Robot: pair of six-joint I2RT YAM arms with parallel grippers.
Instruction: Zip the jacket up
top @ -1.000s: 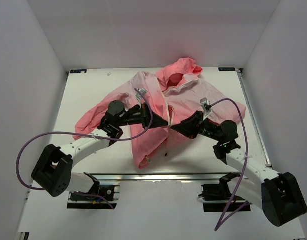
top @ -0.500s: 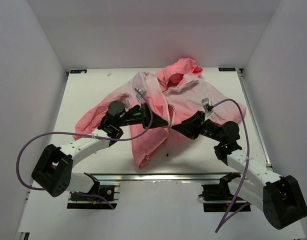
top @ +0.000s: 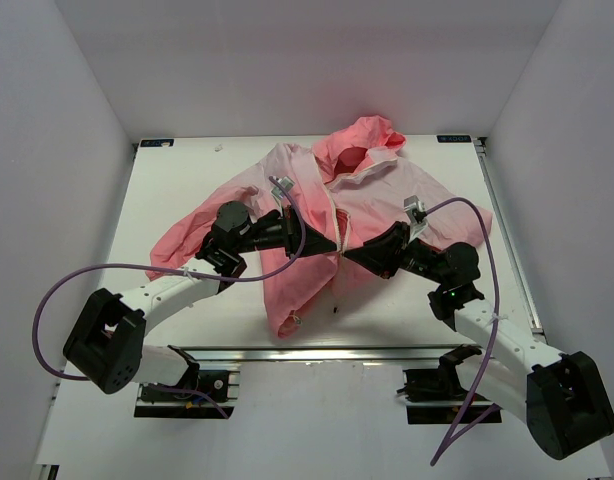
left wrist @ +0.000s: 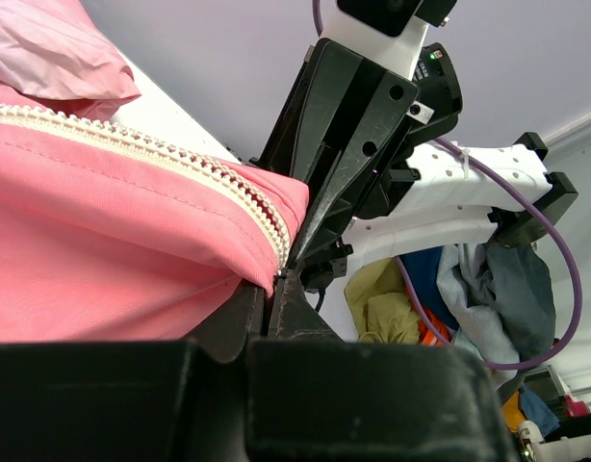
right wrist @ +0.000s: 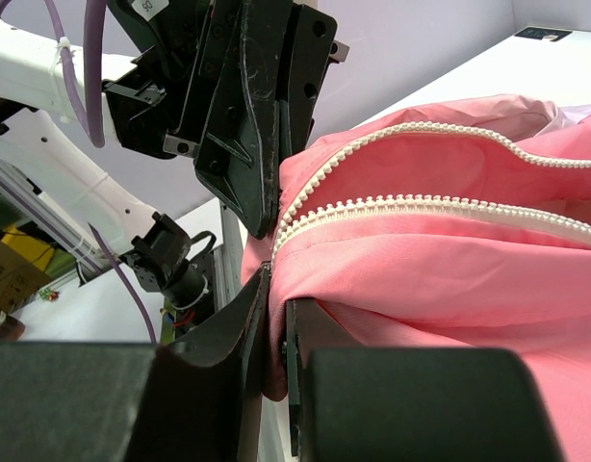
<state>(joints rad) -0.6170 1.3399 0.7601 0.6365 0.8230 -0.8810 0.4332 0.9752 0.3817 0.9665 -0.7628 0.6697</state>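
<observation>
There was one jacket (top: 317, 215), and it lay on one white surface (top: 187, 180). The jacket had one hood (top: 362, 140) at its far end. Two rows of zipper teeth (right wrist: 440, 205) ran along its front edges. Two arms reached to the jacket, so there were two hands: the left hand (top: 332, 247) and the right hand (top: 349, 255), each pinching its lower front. Two purple cables (top: 49, 300) hung, one on each side of the jacket.
</observation>
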